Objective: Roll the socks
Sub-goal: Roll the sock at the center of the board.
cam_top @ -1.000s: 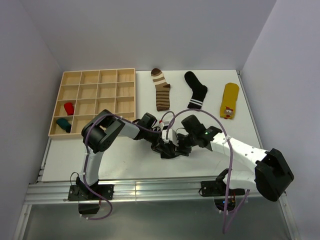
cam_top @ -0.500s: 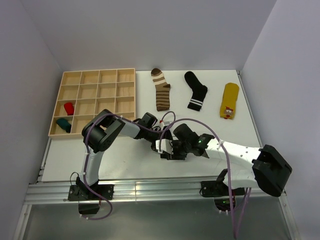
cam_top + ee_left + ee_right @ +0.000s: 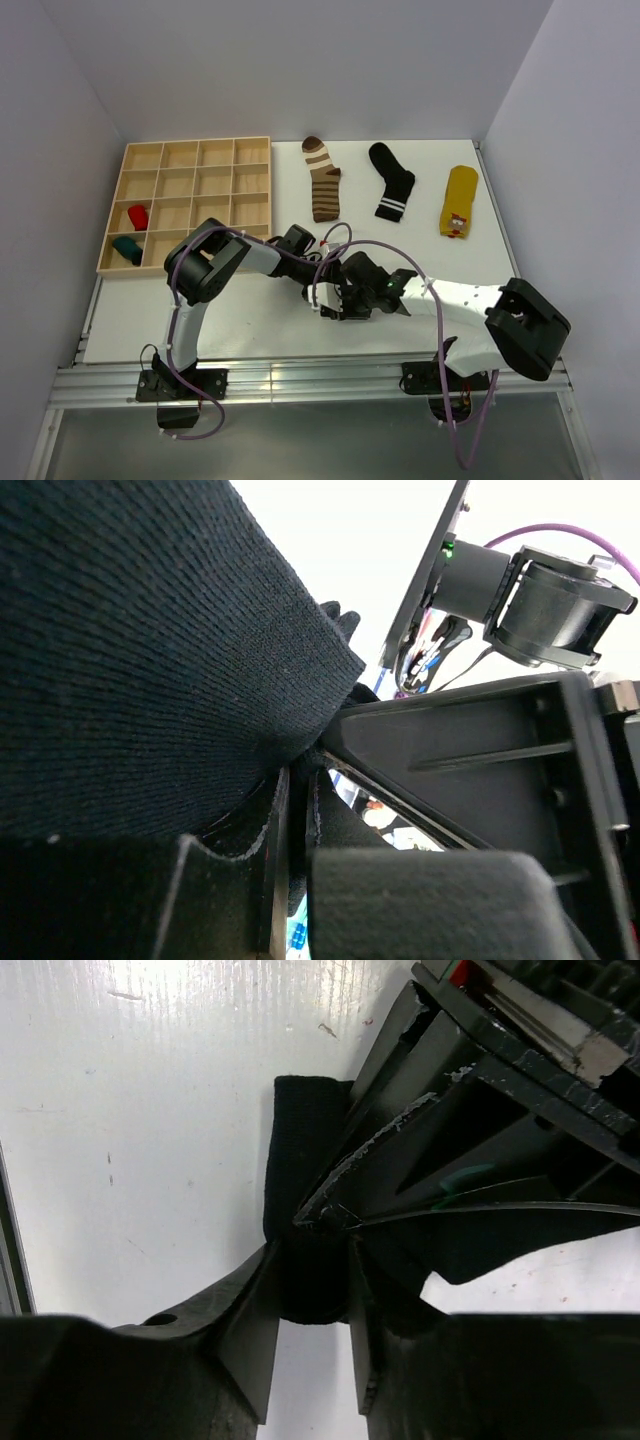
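Black sock point(image 3: 305, 1130), fine ribbed knit, bunched fold

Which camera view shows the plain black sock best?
The right wrist view: the black sock lies outlined against the white table, between the right hand's closing fingers. The left wrist view shows only its knit fabric, very close. In the top view it is almost hidden.

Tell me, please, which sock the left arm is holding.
The plain black sock, clamped in the left jaws, with the right jaws closing on it; the striped sock, white-cuffed sock and yellow sock lie free.
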Robot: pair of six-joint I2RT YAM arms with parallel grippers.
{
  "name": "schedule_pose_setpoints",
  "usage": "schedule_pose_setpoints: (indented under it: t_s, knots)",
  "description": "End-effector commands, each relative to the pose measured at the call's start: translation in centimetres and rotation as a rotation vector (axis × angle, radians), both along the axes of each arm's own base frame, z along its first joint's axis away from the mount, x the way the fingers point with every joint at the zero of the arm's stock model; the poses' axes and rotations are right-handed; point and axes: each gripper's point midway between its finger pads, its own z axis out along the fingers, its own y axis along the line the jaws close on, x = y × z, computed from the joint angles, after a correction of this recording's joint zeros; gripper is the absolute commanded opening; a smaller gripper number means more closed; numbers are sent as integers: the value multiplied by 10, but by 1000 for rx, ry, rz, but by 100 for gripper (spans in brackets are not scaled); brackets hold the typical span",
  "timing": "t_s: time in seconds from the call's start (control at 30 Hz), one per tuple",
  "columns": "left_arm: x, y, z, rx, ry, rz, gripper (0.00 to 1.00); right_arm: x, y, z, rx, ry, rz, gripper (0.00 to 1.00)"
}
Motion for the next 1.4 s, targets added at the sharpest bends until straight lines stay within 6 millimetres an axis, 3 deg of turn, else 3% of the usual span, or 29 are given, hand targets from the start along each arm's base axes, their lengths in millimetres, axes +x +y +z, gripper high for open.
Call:
schedule_pose_setpoints:
  t_s: [0.0, 0.17, 0.4, 0.77, 1.0, 1.17, 1.37]
  knots:
    - [-6, 18, -40, 143, 32, 23, 1, 2, 0, -5, -9, -9, -4, 36]
    - [3, 16, -33, 151, -29, 34, 11, -6, -1, -8, -41, 54, 0, 19]
    - [38, 11, -10, 124, -184, 152, 29, -26, -16, -12, -80, 238, -16, 15]
    - [69, 8, 18, 80, -351, 320, 31, -24, -25, -5, -77, 495, -57, 14]
    - [87, 23, 33, 95, -499, 453, 30, -22, -27, -2, -94, 646, -81, 14]
    - [89, 34, 45, 78, -591, 520, 29, -18, -22, 4, -112, 722, -107, 15]
    - [78, 50, 50, 62, -663, 579, 29, -6, -18, 4, -127, 832, -160, 15]
